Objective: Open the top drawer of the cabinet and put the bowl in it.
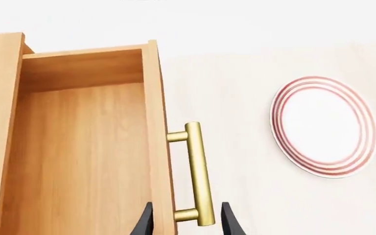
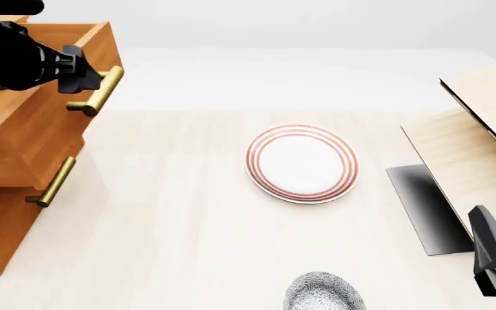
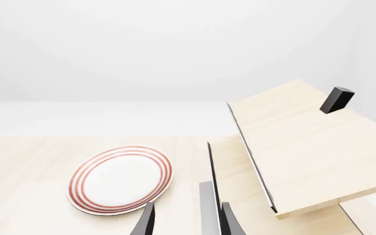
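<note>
The top drawer (image 2: 46, 77) of the cabinet (image 2: 7, 194) stands pulled out at the table's (image 2: 162, 226) far left corner, its wooden inside bare. The left gripper (image 1: 185, 221) has its fingers spread on either side of the drawer's brass handle (image 1: 197, 174), one just inside the drawer front, the other outside the bar; I cannot tell whether they press it. The bowl (image 2: 324, 292) sits at the table's near edge, right of centre. A red-ringed plate (image 2: 301, 163) lies mid-table. The right gripper (image 3: 185, 220) hangs open and empty near the right edge, beside a pale wooden structure (image 2: 476, 142).
</note>
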Controlling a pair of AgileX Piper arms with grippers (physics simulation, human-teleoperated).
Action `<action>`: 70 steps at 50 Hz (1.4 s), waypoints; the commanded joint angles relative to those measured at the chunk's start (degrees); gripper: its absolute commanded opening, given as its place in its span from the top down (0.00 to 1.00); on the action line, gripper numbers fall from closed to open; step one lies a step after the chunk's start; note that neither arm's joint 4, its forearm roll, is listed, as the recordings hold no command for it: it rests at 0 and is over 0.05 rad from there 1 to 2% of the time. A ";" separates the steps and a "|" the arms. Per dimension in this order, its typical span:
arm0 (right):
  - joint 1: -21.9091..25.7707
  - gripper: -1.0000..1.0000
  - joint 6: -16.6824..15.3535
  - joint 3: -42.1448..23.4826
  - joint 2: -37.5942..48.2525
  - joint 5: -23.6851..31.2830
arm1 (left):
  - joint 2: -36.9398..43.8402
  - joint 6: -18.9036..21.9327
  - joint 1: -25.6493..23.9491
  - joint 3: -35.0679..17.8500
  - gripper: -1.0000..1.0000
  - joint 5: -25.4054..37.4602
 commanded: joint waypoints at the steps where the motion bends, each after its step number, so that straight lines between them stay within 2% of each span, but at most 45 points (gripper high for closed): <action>1: 0.01 0.00 0.01 0.11 -0.02 -0.07 | 0.53 0.41 -2.73 -0.56 0.00 -0.25; 35: 0.02 0.00 0.00 0.11 -0.02 -0.07 | 1.93 1.55 -11.79 -1.44 0.00 -0.76; 37: 0.01 0.00 0.00 0.11 -0.02 -0.07 | 1.90 0.38 -12.36 -1.72 0.00 -0.73; 38: 0.00 0.00 0.02 0.11 -0.02 -0.07 | 1.76 1.74 -11.86 -1.57 0.00 -0.63; 41: 0.01 0.00 0.01 0.11 -0.01 -0.06 | 2.23 -0.04 -14.35 -1.88 0.00 -1.02; 42: 0.01 0.00 0.01 0.11 -0.01 -0.06 | 2.27 0.15 -14.07 -1.64 0.00 -0.96; 43: 0.01 0.00 0.01 0.11 -0.01 -0.06 | 2.14 2.08 -13.10 -1.30 0.00 -0.97; 44: 0.01 0.00 0.00 0.11 -0.01 -0.06 | 2.57 -0.19 -15.31 -1.77 0.00 -1.25; 45: 0.01 0.00 -0.01 0.10 -0.01 -0.06 | 2.50 1.16 -14.37 -1.44 0.00 -1.10; 52: 0.01 0.00 0.00 0.11 -0.01 -0.06 | 2.84 1.18 -16.55 -2.34 0.00 -1.42; 58: 0.01 0.00 -0.02 0.10 -0.01 -0.06 | 3.06 1.93 -16.13 -2.42 0.00 -1.07; 70: 0.01 0.00 -0.01 0.10 -0.02 -0.07 | 1.89 2.96 -14.48 -6.62 0.00 2.65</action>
